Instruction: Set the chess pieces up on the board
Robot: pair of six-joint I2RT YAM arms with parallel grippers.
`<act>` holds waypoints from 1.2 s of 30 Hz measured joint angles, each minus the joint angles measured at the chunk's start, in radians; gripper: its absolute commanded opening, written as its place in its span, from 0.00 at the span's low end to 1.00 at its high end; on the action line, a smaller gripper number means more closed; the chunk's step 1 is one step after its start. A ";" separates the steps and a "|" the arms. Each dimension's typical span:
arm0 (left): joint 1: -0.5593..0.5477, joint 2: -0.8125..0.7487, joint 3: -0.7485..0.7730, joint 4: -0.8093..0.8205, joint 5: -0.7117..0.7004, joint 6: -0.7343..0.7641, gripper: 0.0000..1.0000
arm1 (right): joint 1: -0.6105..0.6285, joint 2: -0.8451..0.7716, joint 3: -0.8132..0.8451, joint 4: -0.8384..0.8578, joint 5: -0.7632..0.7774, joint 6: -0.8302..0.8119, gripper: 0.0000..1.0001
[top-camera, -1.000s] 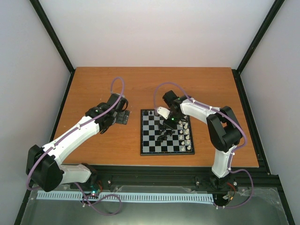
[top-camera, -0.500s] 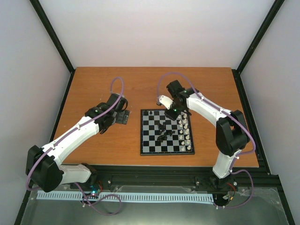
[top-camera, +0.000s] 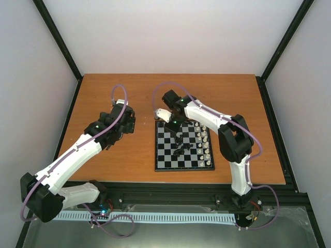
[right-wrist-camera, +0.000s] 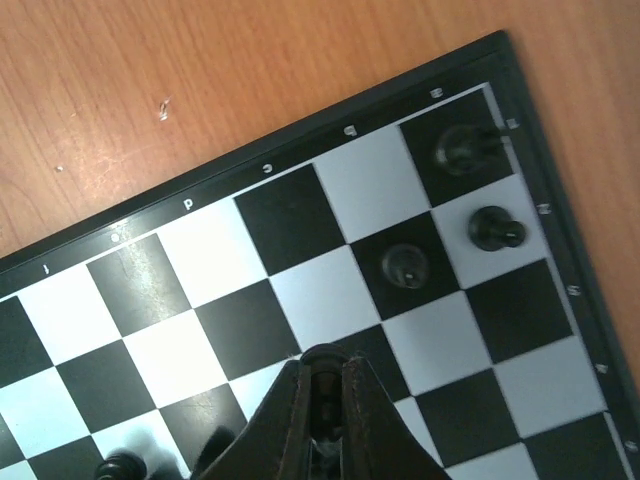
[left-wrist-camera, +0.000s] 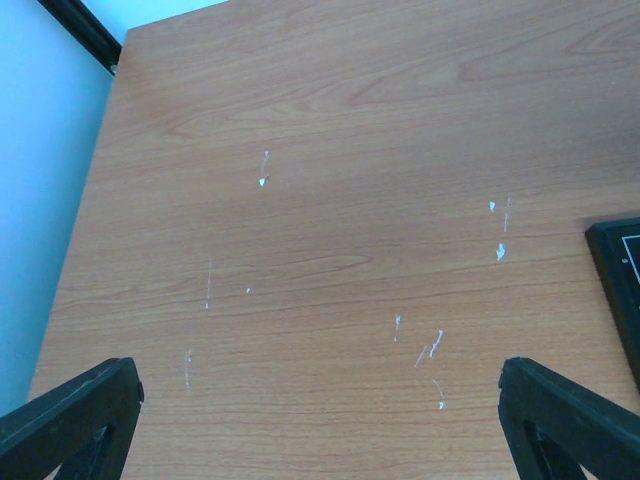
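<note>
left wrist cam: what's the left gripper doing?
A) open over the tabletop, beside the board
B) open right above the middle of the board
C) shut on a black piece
A: the left gripper has its fingers spread wide with nothing between them. Only the wood of the table lies below it, and just the edge of the board shows at the right of that view.

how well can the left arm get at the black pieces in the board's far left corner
Probably not cleanly. The left gripper is open over bare table nearby, but the right gripper hangs shut over that corner of the board, beside the black pieces, so they might collide.
</note>
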 measured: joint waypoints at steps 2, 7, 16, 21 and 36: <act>0.000 -0.005 0.000 0.000 -0.009 -0.001 1.00 | 0.013 0.015 0.001 -0.005 0.000 0.000 0.03; 0.000 -0.005 0.000 0.000 -0.011 -0.003 1.00 | 0.029 0.036 0.001 -0.016 -0.001 0.000 0.04; 0.000 -0.005 0.000 0.000 -0.011 -0.003 1.00 | 0.029 0.097 0.004 -0.012 -0.001 0.005 0.04; 0.000 -0.005 0.000 0.000 -0.010 -0.003 1.00 | 0.029 0.117 0.018 -0.009 -0.005 0.008 0.04; 0.000 -0.005 0.000 0.000 -0.010 -0.003 1.00 | 0.029 0.129 0.026 0.001 -0.008 0.008 0.07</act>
